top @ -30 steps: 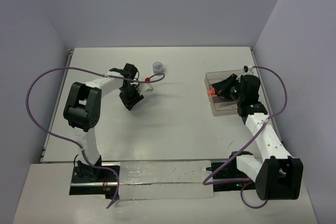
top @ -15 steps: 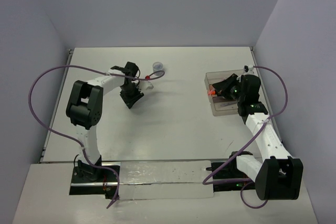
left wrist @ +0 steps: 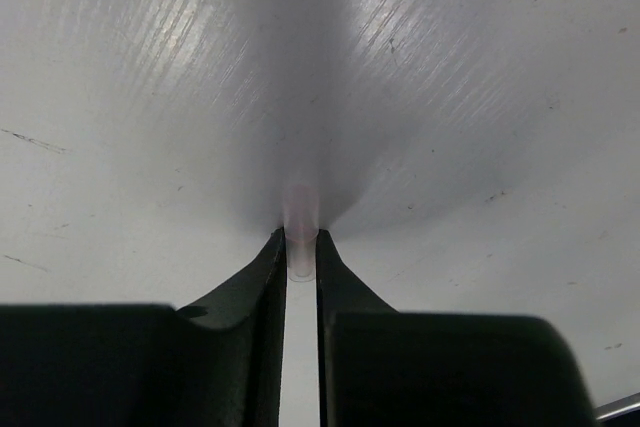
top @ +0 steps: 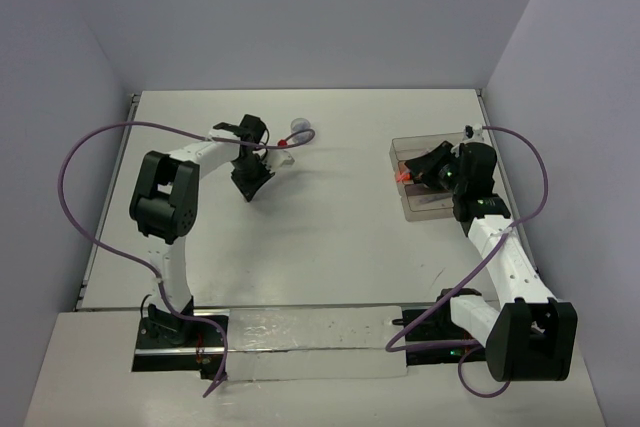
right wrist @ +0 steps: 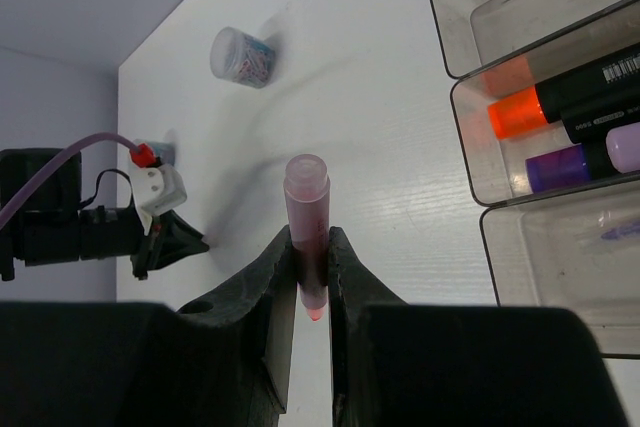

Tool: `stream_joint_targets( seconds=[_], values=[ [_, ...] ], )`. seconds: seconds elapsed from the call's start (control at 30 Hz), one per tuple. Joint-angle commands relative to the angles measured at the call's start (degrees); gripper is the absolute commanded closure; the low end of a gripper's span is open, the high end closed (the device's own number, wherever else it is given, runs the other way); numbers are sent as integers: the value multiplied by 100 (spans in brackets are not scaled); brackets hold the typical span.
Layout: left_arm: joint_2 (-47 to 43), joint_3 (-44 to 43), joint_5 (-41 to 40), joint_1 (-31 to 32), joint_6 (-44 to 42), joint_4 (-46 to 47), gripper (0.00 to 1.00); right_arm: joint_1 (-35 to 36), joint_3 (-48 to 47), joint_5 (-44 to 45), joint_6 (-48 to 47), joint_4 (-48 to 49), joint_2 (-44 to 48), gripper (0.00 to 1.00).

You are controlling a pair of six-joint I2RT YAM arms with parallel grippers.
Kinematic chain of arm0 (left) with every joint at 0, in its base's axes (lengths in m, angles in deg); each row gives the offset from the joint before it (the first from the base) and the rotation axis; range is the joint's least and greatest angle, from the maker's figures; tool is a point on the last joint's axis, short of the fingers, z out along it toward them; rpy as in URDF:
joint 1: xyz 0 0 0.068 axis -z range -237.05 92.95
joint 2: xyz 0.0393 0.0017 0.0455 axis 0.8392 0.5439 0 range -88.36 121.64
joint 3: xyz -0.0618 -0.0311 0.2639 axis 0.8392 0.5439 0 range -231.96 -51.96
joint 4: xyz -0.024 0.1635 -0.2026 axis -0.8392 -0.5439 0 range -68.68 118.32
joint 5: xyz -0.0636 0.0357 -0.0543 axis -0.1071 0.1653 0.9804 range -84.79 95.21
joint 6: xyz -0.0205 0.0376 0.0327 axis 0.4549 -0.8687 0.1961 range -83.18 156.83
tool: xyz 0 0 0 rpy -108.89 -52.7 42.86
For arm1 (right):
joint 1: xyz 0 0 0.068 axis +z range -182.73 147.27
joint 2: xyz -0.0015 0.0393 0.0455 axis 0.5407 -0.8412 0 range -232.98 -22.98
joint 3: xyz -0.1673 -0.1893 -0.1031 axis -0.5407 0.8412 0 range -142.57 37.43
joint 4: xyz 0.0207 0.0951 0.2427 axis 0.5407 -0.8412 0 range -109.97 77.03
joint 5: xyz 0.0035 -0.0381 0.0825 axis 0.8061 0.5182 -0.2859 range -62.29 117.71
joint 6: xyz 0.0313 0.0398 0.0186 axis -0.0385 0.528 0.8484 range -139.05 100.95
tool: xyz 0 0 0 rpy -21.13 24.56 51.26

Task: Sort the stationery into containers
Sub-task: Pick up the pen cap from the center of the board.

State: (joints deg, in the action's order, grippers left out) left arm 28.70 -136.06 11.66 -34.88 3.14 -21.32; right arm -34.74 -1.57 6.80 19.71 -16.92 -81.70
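My left gripper point(left wrist: 301, 239) is low over the table, its jaws pressed against both sides of a slim pale pink pen point(left wrist: 300, 209), seen end-on and blurred. From above, that gripper point(top: 250, 187) sits left of centre, below a small round jar point(top: 301, 129). At the tray's left edge my right gripper point(right wrist: 311, 237) is shut on a magenta marker point(right wrist: 306, 187), which stands out past the fingertips. The smoky three-part tray point(right wrist: 437, 22) holds a black marker with an orange end point(right wrist: 560, 99) and a purple one point(right wrist: 580, 159) in its middle compartment.
The round jar point(right wrist: 243, 55) lies on the white table beyond the held marker. Purple cables loop out from both arms. Grey walls close in the table on three sides. The tray point(top: 405, 205) stands at the right, close to the wall.
The left gripper's jaws have closed onto the pale pink pen, and the left arm has edged slightly toward the far side. The right arm has stayed still with its marker.
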Motion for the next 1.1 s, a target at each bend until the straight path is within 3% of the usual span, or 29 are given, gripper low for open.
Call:
stream_joint_targets(
  seconds=[0.0, 0.17, 0.4, 0.6, 0.7, 0.77, 0.9, 1.07],
  values=[
    [222, 226, 228, 68, -38, 150, 99, -71, -270, -62, -75, 60, 124, 100],
    [-83, 220, 519, 68, 310, 393, 100, -71, -293, -60, -71, 78, 221, 100],
    [-1912, -150, 1916, 68, 968, 777, 100, 227, -713, -57, -321, 645, 799, 100],
    [-3676, -232, 2658, 70, 608, 661, 100, 1491, -1639, 349, -1040, 828, 922, 100],
    [-3740, -709, 2661, 103, 831, -262, 100, 1908, -1819, 48, -1131, 1213, 923, 100],
    [-4007, -594, 2615, 155, 839, -361, 100, 2155, -1856, -52, -1227, 1426, 958, 100],
    [-5157, 113, 2514, 339, 886, 129, 100, 2759, -1892, -79, -1277, 1991, 1028, 100],
    [-5532, 288, 2920, 509, 1392, 434, 100, 3801, -1801, -122, -1194, 2907, 830, 100]
  ],
)
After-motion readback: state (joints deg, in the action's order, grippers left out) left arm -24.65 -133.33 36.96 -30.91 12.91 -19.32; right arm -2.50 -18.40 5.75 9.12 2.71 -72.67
